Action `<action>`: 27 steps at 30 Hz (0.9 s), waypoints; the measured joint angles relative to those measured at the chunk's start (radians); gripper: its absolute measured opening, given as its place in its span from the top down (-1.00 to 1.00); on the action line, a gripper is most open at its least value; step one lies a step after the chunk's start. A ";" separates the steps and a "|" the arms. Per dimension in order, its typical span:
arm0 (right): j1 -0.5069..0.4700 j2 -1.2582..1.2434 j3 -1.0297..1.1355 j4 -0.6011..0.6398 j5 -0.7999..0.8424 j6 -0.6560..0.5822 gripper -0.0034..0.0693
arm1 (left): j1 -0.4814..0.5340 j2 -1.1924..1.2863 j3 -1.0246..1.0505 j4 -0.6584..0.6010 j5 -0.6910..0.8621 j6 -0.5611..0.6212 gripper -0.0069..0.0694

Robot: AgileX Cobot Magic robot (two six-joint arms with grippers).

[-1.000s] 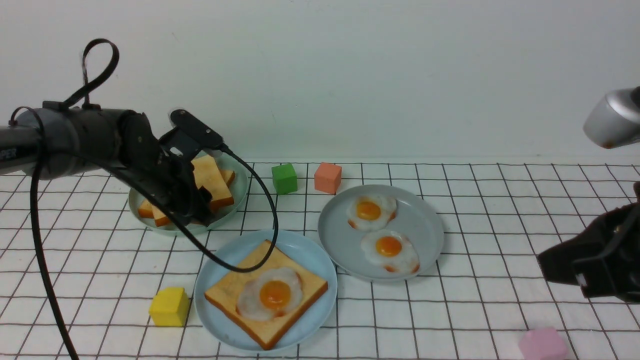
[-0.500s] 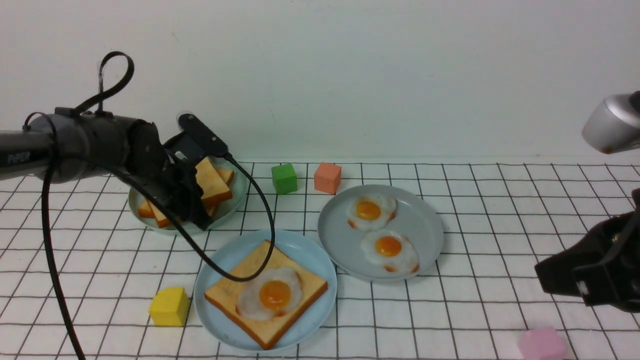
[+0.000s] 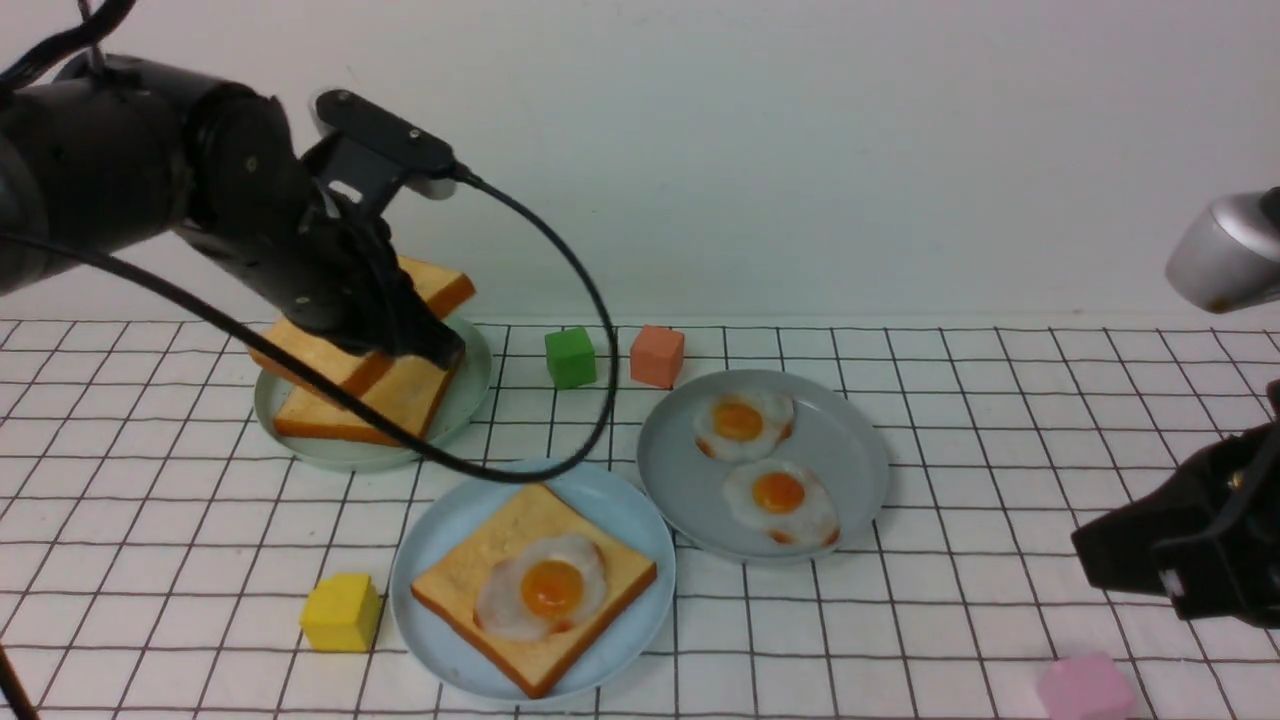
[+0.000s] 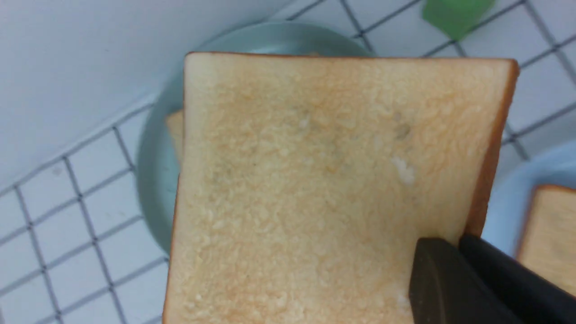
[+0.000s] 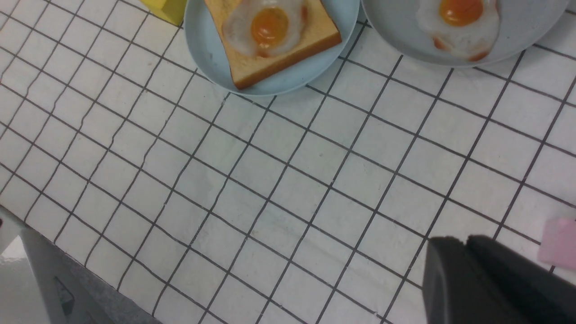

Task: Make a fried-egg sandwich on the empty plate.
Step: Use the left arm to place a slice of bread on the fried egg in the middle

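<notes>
My sandwich is half built: a toast topped with an egg lies on the blue plate at the front. My left gripper is clenched on the top slice, held above the green plate. My right gripper looks closed on nothing, well aside. Next, I judge, the slice must travel over the egg, be squared with the toast and set down gently.

No legible text, labels, brands or numbers anywhere
</notes>
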 joint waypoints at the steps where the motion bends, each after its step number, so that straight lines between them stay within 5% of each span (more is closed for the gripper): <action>1: 0.000 0.000 0.000 -0.002 0.000 -0.001 0.70 | -0.070 -0.021 0.014 0.001 0.070 -0.086 0.83; 10: 0.000 -0.001 0.000 -0.003 0.016 -0.004 0.68 | -0.349 0.007 0.121 0.141 0.093 -0.348 0.83; 19: 0.000 -0.001 0.000 -0.004 0.037 -0.007 0.67 | -0.369 0.093 0.121 0.196 0.053 -0.348 0.83; 27: 0.000 -0.001 0.000 -0.004 0.036 -0.007 0.66 | -0.369 0.107 0.124 0.101 0.036 -0.345 0.82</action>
